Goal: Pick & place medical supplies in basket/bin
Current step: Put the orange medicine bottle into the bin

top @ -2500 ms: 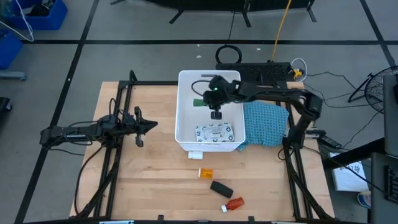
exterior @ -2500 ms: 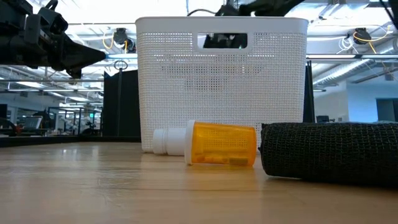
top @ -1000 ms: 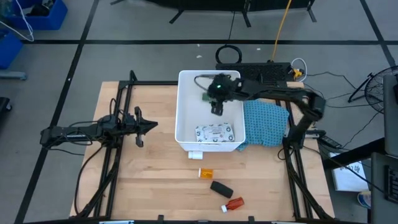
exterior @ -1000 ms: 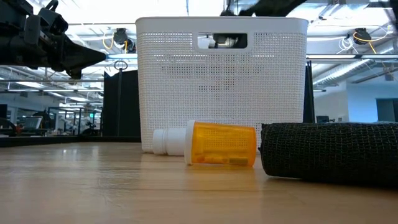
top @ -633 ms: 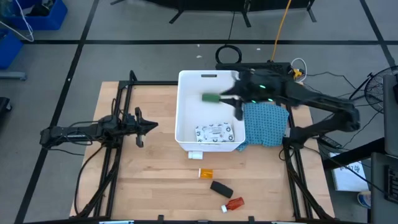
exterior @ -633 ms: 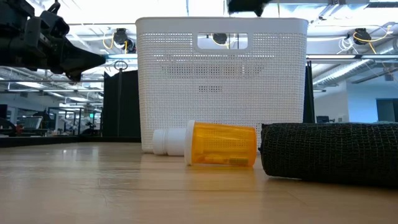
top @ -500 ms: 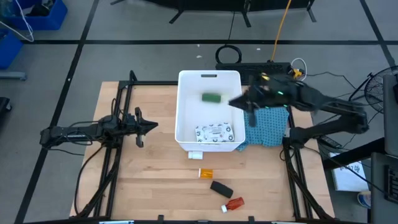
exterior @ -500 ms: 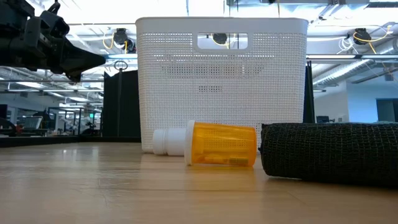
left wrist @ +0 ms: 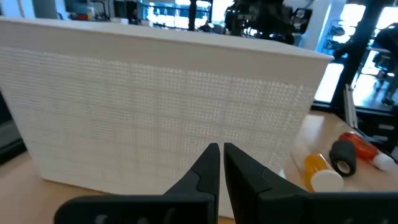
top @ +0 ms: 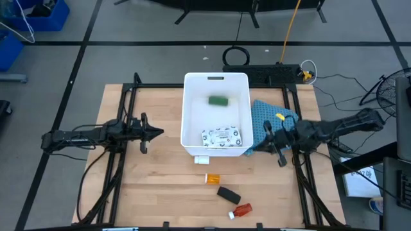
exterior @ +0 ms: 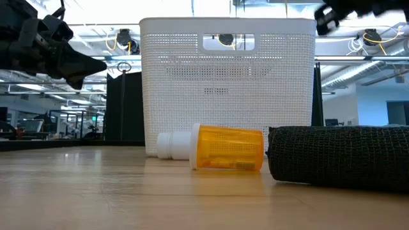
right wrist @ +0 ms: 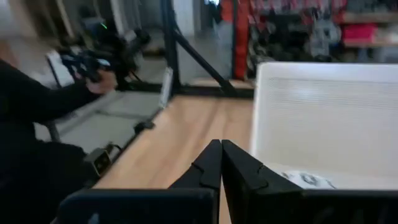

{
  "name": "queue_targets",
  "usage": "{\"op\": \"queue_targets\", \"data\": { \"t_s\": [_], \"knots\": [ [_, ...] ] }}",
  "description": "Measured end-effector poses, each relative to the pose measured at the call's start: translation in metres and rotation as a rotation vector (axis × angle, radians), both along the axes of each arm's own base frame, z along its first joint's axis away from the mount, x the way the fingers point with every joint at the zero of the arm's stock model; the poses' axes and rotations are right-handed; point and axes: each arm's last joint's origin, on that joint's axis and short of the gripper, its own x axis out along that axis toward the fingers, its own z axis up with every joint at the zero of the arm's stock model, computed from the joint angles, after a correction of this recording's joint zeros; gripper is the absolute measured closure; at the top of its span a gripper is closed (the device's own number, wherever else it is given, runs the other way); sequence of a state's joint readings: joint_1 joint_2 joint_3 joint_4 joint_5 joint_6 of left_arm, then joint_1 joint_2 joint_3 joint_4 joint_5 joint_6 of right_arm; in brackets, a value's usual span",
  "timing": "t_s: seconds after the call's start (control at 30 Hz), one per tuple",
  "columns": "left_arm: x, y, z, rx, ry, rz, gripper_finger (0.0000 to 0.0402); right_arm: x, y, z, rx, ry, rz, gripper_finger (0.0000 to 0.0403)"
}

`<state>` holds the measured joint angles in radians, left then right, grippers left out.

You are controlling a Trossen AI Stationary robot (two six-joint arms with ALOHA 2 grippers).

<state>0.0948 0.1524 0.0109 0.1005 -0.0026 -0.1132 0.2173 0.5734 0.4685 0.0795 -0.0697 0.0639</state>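
The white perforated tub (top: 216,115) stands near the middle of the wooden bench (top: 160,186), and inside it lie a green block (top: 218,100) toward the far wall and a flat white printed packet (top: 221,136) toward the near wall. The right tool (top: 266,137) hangs over the blue patterned cloth (top: 273,119) just beside the tub's right wall, its fingers pressed together with nothing between them; the green block and the packet sit well apart from it, on the other side of that wall. The left tool (top: 156,133) hovers above the bench to the left of the tub, fingers likewise together and empty, pointing at the tub's side. In front of the tub, on the bare wood, four supplies lie in a loose line: a white bottle closest to the tub, then an orange-and-white vial (top: 212,178) on its side, a black block (top: 228,194) beyond it, and a red white-capped bottle (top: 241,210) nearest the bench's front edge. All four rest well away from both tools.
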Motion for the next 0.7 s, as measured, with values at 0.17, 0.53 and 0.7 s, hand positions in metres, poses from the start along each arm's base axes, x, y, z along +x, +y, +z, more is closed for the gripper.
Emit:
{"op": "queue_targets", "data": {
  "t_s": [0.17,0.53,0.7],
  "knots": [
    [0.0,0.0,0.0,-0.013,-0.001,-0.001,0.0376,-0.013,0.005,-0.054,0.018,-0.136,0.044,0.0402],
    [0.0,0.002,-0.001,0.007,0.012,0.059,0.0376,-0.022,0.006,-0.075,0.0,-0.23,0.069,0.0401],
    [-0.001,0.007,-0.001,-0.134,-0.018,0.251,0.0376,-0.022,0.006,-0.075,-0.015,-0.234,0.065,0.0402]
  ]
}}
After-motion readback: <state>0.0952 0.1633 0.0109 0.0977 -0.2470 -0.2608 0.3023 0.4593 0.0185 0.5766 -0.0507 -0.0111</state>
